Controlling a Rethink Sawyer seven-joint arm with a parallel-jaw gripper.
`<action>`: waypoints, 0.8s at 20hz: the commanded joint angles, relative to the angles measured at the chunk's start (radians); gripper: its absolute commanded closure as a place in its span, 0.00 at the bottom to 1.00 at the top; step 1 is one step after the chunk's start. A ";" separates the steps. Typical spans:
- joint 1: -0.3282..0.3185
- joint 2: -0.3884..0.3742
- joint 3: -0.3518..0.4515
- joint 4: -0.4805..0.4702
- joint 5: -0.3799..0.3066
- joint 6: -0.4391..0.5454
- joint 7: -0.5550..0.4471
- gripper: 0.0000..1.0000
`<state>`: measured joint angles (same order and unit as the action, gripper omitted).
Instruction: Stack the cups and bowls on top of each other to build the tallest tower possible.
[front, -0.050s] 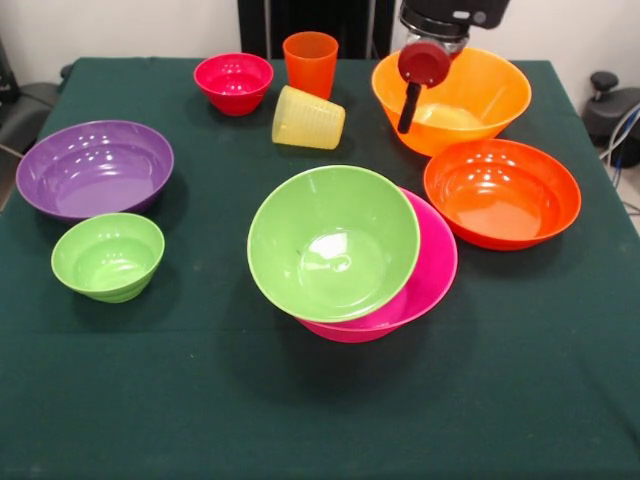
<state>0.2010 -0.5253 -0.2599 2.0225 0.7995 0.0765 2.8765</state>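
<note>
Medium green bowl (333, 243) sits tilted in the large pink bowl (432, 272). Hand (408, 105) hangs over the yellow-orange bowl (480, 95); whether spread or pressed together cannot be told.

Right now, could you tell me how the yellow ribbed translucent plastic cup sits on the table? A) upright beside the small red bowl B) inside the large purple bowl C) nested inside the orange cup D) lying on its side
D: the yellow ribbed translucent plastic cup lies tipped on its side on the green tablecloth, just in front of the upright orange cup.

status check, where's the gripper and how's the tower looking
Gripper above the yellow-orange bowl, holding nothing, fingers unclear. Tower: only medium green bowl tilted in pink bowl. Yellow cup on its side.
</note>
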 joint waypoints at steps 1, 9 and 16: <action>-0.048 0.073 0.161 0.056 -0.053 -0.075 0.123 0.00; -0.067 0.078 0.199 0.066 -0.069 -0.108 0.131 0.00; -0.028 0.073 0.181 0.066 -0.043 -0.082 0.148 0.00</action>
<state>0.1557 -0.5111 -0.2026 2.0375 0.7798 0.0135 2.8765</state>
